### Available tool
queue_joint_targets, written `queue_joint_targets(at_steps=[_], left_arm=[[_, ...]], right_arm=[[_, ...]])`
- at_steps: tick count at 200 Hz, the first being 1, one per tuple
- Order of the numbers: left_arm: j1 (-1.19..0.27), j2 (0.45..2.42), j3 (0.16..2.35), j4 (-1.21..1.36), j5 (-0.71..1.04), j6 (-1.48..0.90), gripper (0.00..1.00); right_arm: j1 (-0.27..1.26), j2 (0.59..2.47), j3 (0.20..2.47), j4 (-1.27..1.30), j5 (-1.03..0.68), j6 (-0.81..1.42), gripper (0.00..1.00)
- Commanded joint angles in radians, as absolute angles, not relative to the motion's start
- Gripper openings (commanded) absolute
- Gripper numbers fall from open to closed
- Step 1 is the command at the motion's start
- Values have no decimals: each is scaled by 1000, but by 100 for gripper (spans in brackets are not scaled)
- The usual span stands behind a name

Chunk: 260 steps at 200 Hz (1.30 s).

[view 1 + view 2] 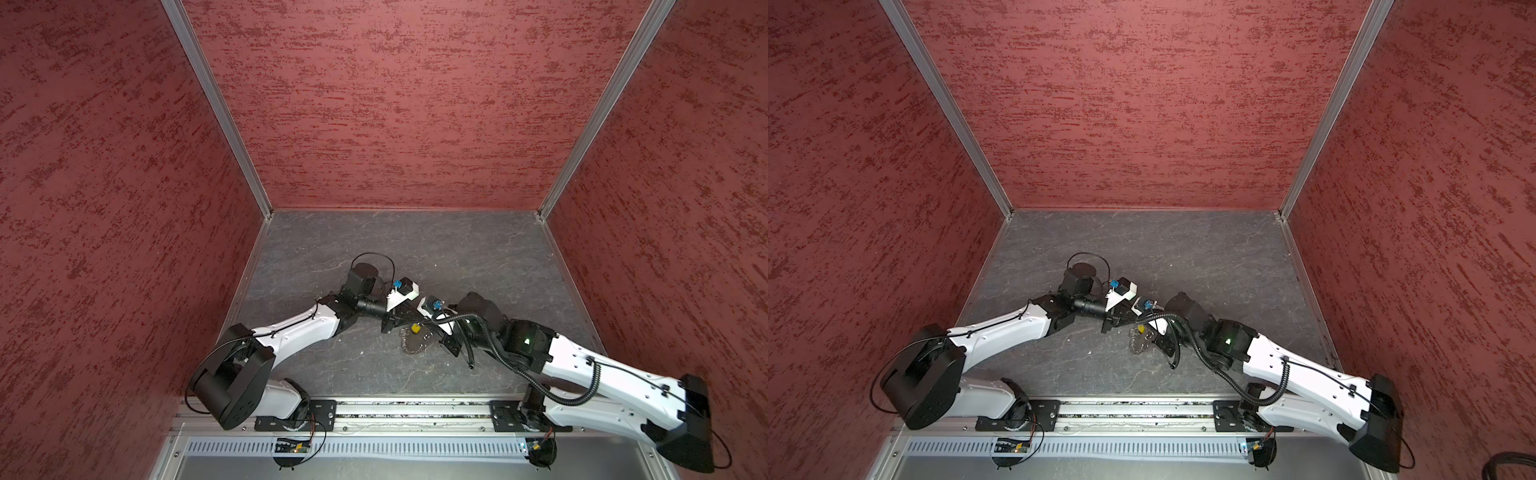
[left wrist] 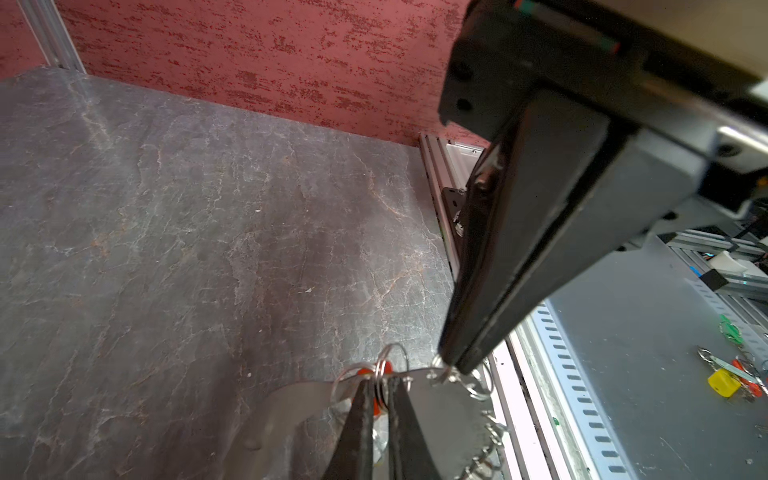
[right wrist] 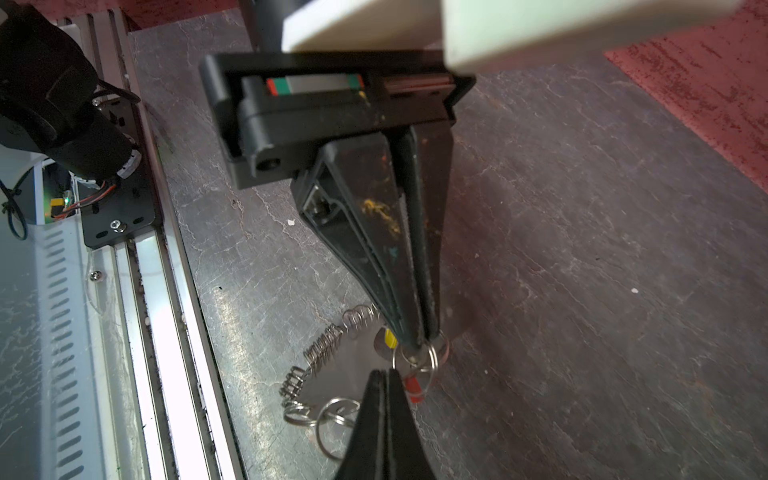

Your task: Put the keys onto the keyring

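Observation:
The keyring (image 1: pixel 415 347) (image 1: pixel 1139 345), a string of small silver rings, hangs above the floor near the front middle, over a flat smooth grey piece (image 2: pixel 291 399). Its coils show in the right wrist view (image 3: pixel 320 353). A yellow key (image 1: pixel 414 328) (image 3: pixel 390 338) sits at its far side. My left gripper (image 2: pixel 379 380) (image 3: pixel 415 345) is slightly open around a silver ring that carries the red key (image 2: pixel 386 368) (image 3: pixel 413 388). My right gripper (image 3: pixel 388 372) (image 2: pixel 453 365) is shut, its tips pinching a small ring of the keyring (image 2: pixel 490 432). Both grippers' tips nearly touch.
The grey slate floor (image 1: pixel 415 249) is boxed in by red walls (image 1: pixel 395 104). An aluminium rail (image 1: pixel 415 411) runs along the front. Beyond it, on a grey metal shelf (image 2: pixel 648 353), lie a green tag (image 2: pixel 730 330), a yellow block (image 2: pixel 723 382) and red pieces.

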<state>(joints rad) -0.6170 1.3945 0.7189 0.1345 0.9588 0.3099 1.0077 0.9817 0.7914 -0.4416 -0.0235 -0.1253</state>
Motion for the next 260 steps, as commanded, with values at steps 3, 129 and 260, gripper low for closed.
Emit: queue_joint_targets(at_steps=[3,129,260], left_arm=[[-577,1409,742,188,938,216,21],[-606,1335,610,537,1039,138,37],[-603,1356,660,421,1139,170,13]], right_arm=[[989,934,778,-351,-51,-71,0],[873,799,531,156,-244,93,0],[874,831,448,355,-239,102,0]])
